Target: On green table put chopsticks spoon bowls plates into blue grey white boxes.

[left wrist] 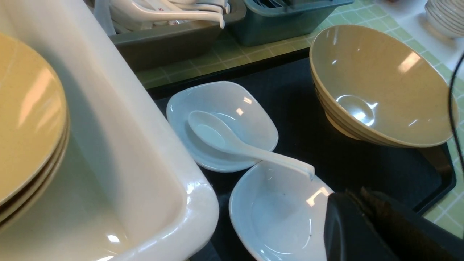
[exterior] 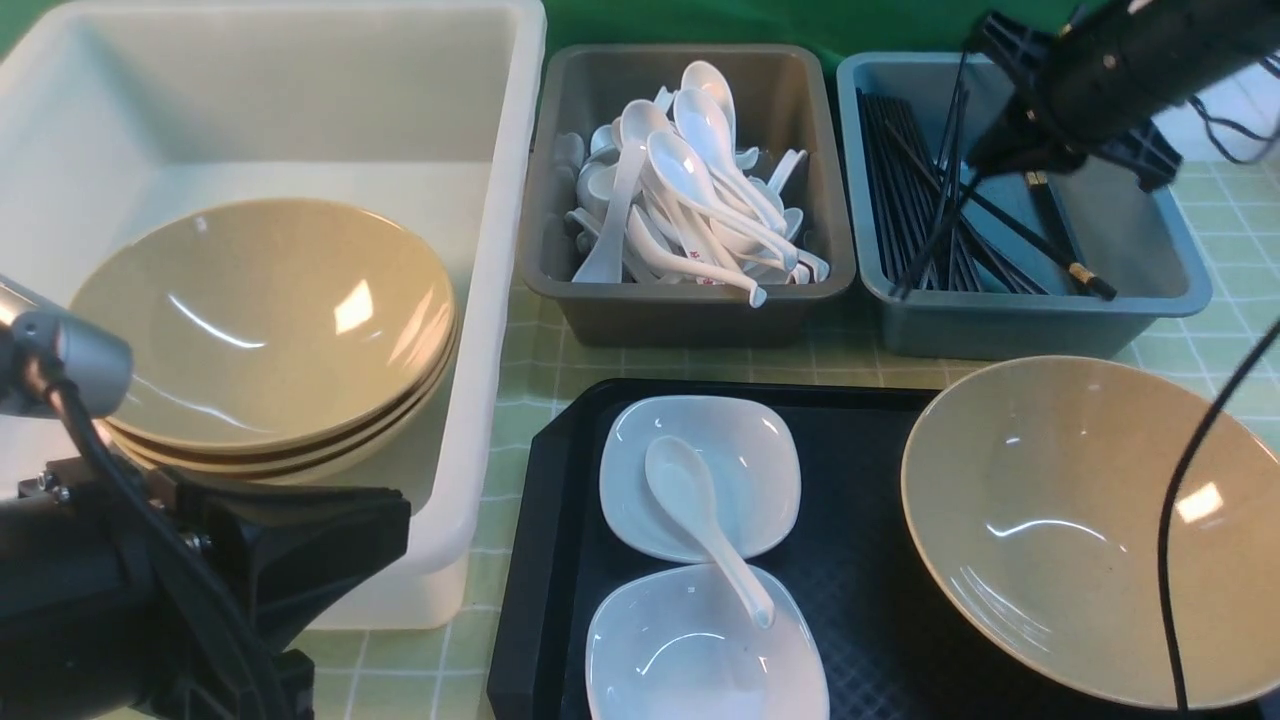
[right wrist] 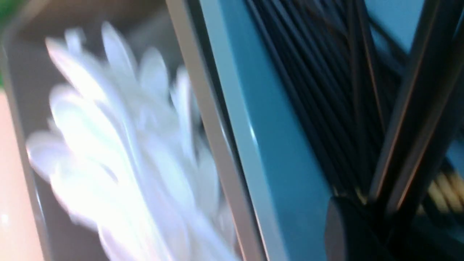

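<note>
Front view: the right gripper (exterior: 985, 160) pinches black chopsticks (exterior: 935, 200) standing steeply in the blue box (exterior: 1150, 270); its wrist view is smeared by blur. The left gripper (left wrist: 351, 203) is cut off at the frame edge, but its jaws are shut on nothing.

Green table (exterior: 530, 370): white box (exterior: 500, 300), grey box (exterior: 690, 325), blue box (exterior: 1000, 335), tray (exterior: 860, 560).
</note>
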